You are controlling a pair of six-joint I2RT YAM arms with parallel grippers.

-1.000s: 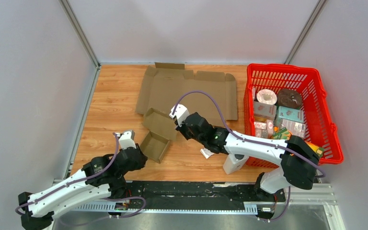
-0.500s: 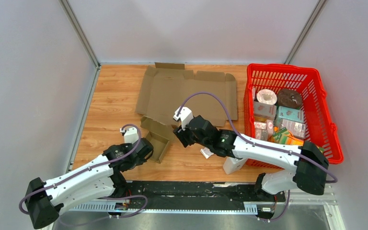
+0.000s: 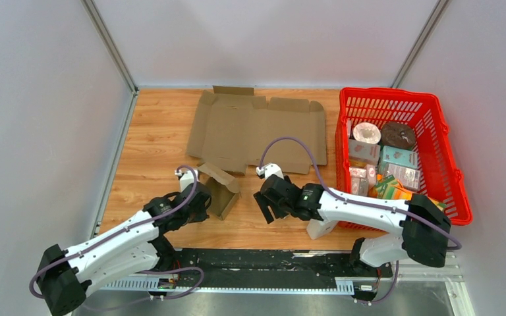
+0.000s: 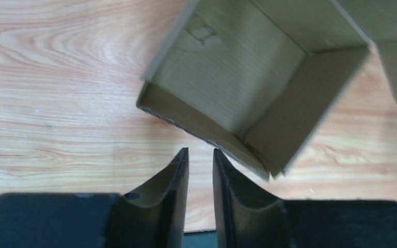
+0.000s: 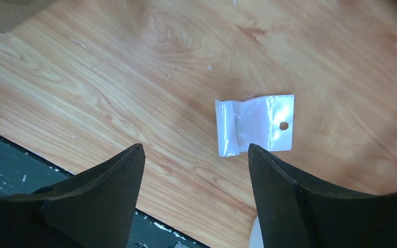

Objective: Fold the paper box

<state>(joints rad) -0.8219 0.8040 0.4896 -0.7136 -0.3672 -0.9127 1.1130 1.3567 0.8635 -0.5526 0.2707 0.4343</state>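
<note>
The small brown paper box (image 3: 224, 196) stands open-topped on the wooden table, its lid flap (image 3: 220, 174) raised behind it. In the left wrist view the box (image 4: 248, 88) lies just beyond my left gripper (image 4: 200, 151), whose fingers stand a narrow gap apart with only wood between them; the right fingertip is close to the box's near wall. My left gripper (image 3: 200, 199) sits at the box's left side. My right gripper (image 3: 265, 209) hangs wide open to the right of the box, holding nothing. A large flat cardboard blank (image 3: 257, 130) lies at the back.
A small white plastic bag (image 5: 256, 125) lies on the wood just past my right gripper (image 5: 195, 147). A red basket (image 3: 460, 191) full of packaged goods stands on the right. The black rail at the table's near edge (image 5: 10, 155) is close under the right gripper.
The right gripper let go of the lid flap, opened wide and drew back toward the near edge. The left gripper stayed beside the box.
</note>
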